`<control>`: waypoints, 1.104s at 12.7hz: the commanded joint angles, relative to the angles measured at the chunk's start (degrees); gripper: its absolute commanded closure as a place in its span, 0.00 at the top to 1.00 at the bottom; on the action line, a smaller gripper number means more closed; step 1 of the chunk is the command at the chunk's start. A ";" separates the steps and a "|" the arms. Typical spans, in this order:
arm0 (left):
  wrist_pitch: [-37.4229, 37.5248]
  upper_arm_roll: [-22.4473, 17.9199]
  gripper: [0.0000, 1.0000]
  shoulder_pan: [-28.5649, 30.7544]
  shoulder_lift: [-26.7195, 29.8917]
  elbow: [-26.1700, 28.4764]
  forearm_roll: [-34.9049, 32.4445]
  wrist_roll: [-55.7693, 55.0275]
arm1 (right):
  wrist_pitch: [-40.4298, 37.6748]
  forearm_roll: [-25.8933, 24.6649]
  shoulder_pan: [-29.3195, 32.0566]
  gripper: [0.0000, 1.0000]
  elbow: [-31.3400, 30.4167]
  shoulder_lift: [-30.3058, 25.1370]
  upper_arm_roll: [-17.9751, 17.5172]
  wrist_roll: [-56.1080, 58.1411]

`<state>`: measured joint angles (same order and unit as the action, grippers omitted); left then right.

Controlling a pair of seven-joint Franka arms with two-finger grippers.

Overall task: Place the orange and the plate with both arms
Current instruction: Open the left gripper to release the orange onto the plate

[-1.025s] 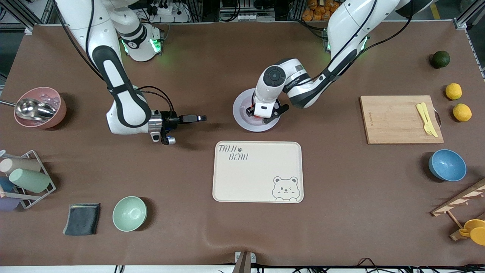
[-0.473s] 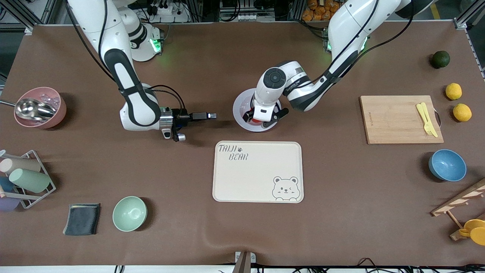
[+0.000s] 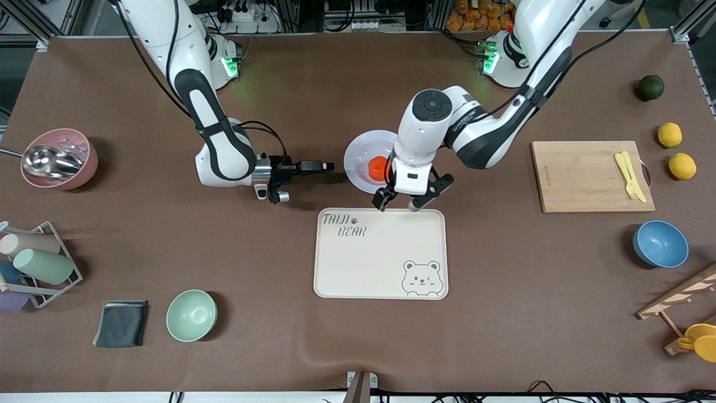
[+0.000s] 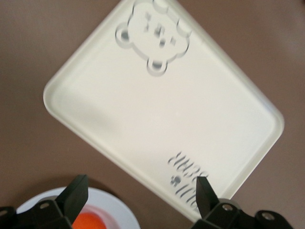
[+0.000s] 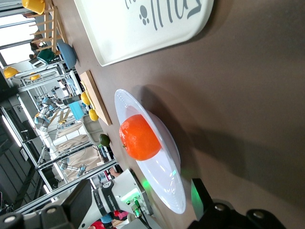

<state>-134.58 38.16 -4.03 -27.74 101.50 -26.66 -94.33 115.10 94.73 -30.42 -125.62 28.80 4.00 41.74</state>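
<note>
The orange (image 3: 379, 166) lies in the middle of the lavender-white plate (image 3: 358, 151), which sits on the table just farther from the front camera than the cream bear tray (image 3: 380, 254). My left gripper (image 3: 396, 207) is open and empty, up over the tray's edge beside the plate. Its wrist view shows the tray (image 4: 162, 109), the plate's rim (image 4: 116, 210) and the orange (image 4: 88, 222) past the open gripper (image 4: 140, 198). My right gripper (image 3: 327, 166) is open, low, level with the plate's rim on the right arm's side. In its view the orange (image 5: 139, 137) and plate (image 5: 164, 179) lie ahead of the gripper (image 5: 140, 195).
A wooden board (image 3: 582, 176) with a yellow fork (image 3: 629, 174), two lemons (image 3: 669, 134), a dark green fruit (image 3: 649, 87) and a blue bowl (image 3: 660, 243) are at the left arm's end. A pink bowl (image 3: 59, 158), cup rack (image 3: 33, 263), cloth (image 3: 121, 323) and mint bowl (image 3: 191, 315) are at the right arm's end.
My left gripper has let go of the orange on the plate, lifted and moved toward the tray. My right gripper has slid along the table toward the plate's rim.
</note>
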 commanded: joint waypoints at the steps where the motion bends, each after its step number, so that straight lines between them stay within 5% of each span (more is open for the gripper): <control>1: 5.10 0.16 1.00 3.58 1.89 -4.63 -1.73 5.43 | 0.21 4.23 -1.92 0.86 0.02 1.34 0.39 4.05; 14: 28.48 0.33 1.00 14.49 6.47 -19.93 4.59 43.60 | 3.02 13.99 -8.42 0.69 1.25 4.86 0.39 8.27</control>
<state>-109.33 38.11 9.74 -22.16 82.96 -23.70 -54.16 117.35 105.87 -36.98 -125.08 32.80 3.97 48.86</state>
